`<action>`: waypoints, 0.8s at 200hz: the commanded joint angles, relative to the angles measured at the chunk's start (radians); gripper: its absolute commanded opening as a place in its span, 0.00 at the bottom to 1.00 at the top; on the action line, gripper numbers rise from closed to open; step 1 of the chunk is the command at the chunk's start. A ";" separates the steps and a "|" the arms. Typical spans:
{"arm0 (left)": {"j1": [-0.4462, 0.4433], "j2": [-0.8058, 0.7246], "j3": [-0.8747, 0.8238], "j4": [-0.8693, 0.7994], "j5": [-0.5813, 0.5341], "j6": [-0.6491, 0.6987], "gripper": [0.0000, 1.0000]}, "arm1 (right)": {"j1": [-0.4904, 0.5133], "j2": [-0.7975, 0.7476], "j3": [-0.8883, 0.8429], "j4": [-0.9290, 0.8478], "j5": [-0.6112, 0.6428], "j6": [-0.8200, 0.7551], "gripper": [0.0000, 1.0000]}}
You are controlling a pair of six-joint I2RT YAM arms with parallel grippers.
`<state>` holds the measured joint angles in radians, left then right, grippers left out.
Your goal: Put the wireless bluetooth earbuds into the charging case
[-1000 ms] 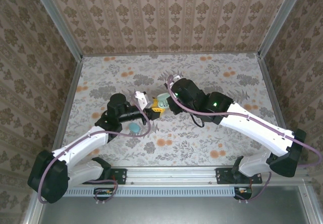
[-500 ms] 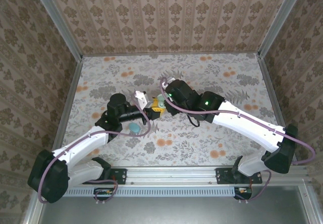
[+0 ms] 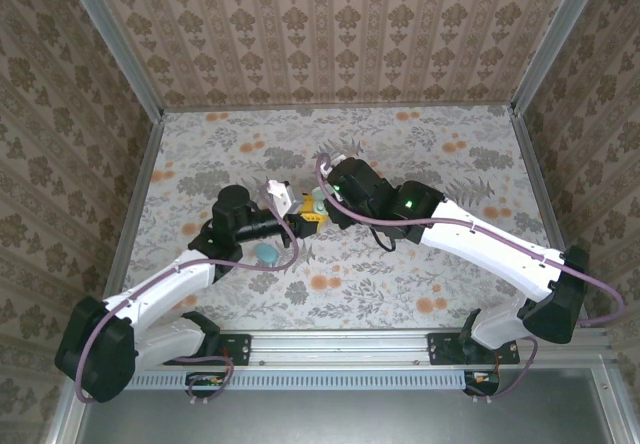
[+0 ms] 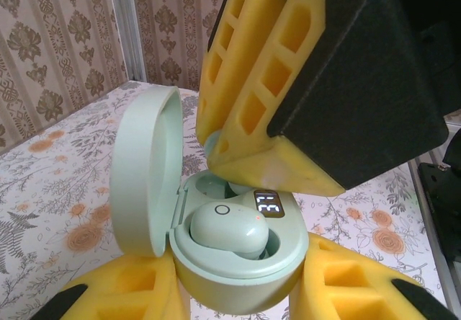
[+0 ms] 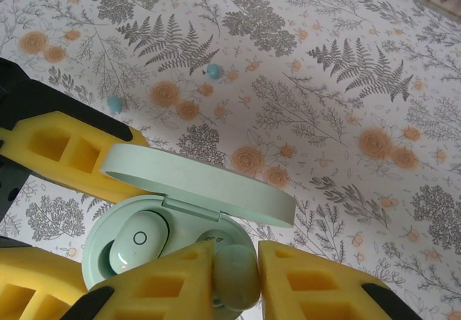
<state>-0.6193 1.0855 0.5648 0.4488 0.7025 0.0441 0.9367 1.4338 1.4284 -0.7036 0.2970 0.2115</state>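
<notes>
Two white and black robot arms.
Left arm (image 3: 165,284) and right arm (image 3: 500,249) carry purple cables (image 3: 285,249); yellow latticed fingers (image 4: 346,266) on black mounts (image 4: 374,68).

Against one second ago, the right arm (image 3: 470,239) has swung toward 9 o'clock in the top view. Its wrist now stands closer over the case (image 3: 318,206), and the elbow and shoulder have followed to the same side. Most of this move was made in the first half second. The right fingers (image 5: 166,284) have loosened a little around the earbud (image 5: 235,277).
</notes>
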 commanded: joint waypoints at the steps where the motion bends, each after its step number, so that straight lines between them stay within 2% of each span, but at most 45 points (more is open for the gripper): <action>1: 0.006 -0.018 0.018 0.050 0.018 -0.020 0.04 | 0.005 0.013 0.001 -0.020 -0.058 0.005 0.23; 106: 0.006 -0.027 0.010 0.047 0.013 -0.016 0.04 | -0.019 -0.006 0.025 -0.024 -0.123 0.054 0.29; 160: 0.006 -0.028 0.009 0.047 0.012 -0.015 0.04 | -0.067 -0.030 0.016 0.006 -0.236 0.099 0.32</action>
<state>-0.6193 1.0843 0.5644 0.4469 0.7033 0.0441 0.8833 1.4277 1.4311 -0.7033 0.1547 0.2722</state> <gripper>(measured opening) 0.313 0.314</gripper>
